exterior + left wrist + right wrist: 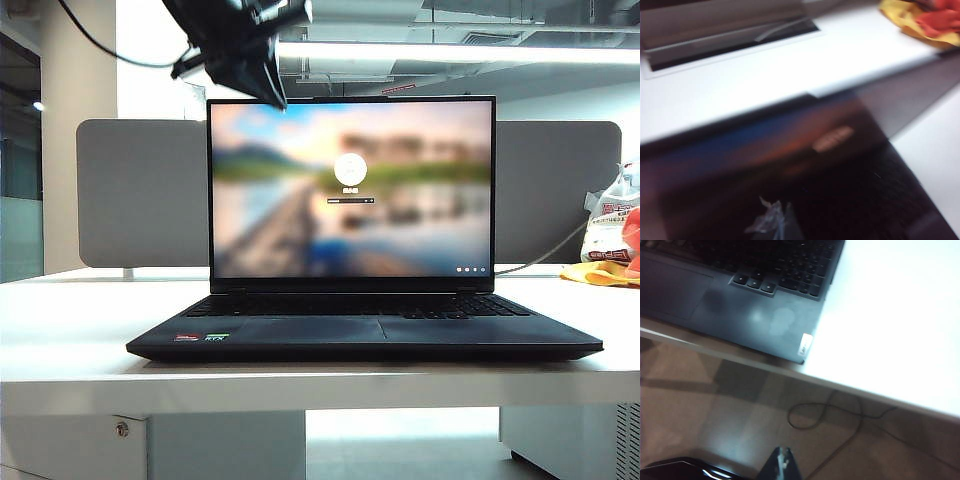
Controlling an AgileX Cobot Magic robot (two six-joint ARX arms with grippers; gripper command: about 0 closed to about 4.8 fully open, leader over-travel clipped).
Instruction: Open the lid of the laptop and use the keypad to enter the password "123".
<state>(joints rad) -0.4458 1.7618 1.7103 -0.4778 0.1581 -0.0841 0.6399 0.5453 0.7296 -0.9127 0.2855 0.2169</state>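
Left gripper (262, 75) closed, empty

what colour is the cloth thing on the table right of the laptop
Yellow with a red patch: the cloth shows best in the left wrist view.

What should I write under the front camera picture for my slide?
Laptop open on the white table, its lid upright showing a login screen, the left gripper hanging shut above the lid's top left corner.
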